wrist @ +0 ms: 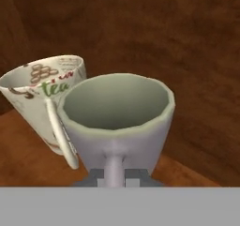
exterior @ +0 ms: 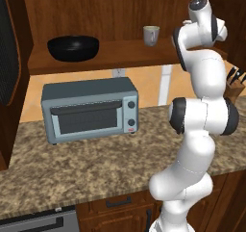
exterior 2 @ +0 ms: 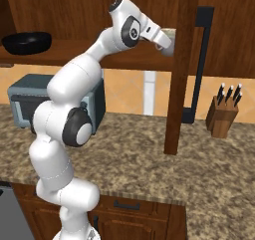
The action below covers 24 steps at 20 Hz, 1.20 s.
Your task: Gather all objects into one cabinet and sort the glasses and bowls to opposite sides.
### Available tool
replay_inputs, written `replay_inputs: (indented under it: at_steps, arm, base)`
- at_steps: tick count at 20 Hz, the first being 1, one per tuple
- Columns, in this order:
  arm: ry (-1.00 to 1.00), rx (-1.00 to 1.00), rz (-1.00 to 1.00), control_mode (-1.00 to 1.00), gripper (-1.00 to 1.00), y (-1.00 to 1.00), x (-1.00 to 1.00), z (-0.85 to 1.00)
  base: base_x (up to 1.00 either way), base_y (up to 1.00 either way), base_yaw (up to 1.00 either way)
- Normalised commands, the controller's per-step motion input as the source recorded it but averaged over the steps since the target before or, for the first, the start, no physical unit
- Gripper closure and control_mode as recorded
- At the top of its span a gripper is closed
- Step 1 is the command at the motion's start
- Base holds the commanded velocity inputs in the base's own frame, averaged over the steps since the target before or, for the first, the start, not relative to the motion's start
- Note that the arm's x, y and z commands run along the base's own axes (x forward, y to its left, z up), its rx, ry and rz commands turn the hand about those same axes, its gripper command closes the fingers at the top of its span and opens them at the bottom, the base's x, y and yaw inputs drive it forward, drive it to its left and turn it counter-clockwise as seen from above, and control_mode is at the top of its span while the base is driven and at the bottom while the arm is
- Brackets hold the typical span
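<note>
Pincer [wrist: 114, 177] tips mostly hidden behind grey cup [wrist: 117, 122]; grip unclear.

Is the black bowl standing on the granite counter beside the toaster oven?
No, the black bowl sits on the wooden cabinet shelf, above the toaster oven and left of a pale cup.

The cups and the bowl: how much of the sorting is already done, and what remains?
The black bowl sits at the shelf's left end, one cup farther right. In the hand view the gripper appears to hold a grey cup beside a printed cup. It remains to set it down.
</note>
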Motion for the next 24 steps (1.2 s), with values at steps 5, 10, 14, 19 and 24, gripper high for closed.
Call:
replay_inputs:
  at_steps: [5,10,14,19,24]
  arm:
    - [0.0,0.0,0.0,-1.0,-1.0,-0.02,0.01,-0.11]
    - [0.0,0.0,-0.01,-1.0,-1.0,0.01,0.0,0.0]
    - [0.0,0.0,-0.04,-1.0,-1.0,0.1,-0.23,-0.01]
    - [0.0,-0.01,0.0,-1.0,-1.0,0.49,-0.46,-0.02]
    - [0.0,-0.01,0.02,-1.0,-1.0,0.62,-0.55,-0.02]
  base:
    - [0.0,0.0,0.0]
    - [0.0,0.0,0.0]
    - [0.0,0.0,0.0]
    - [0.0,0.0,0.0]
    - [0.0,0.0,0.0]
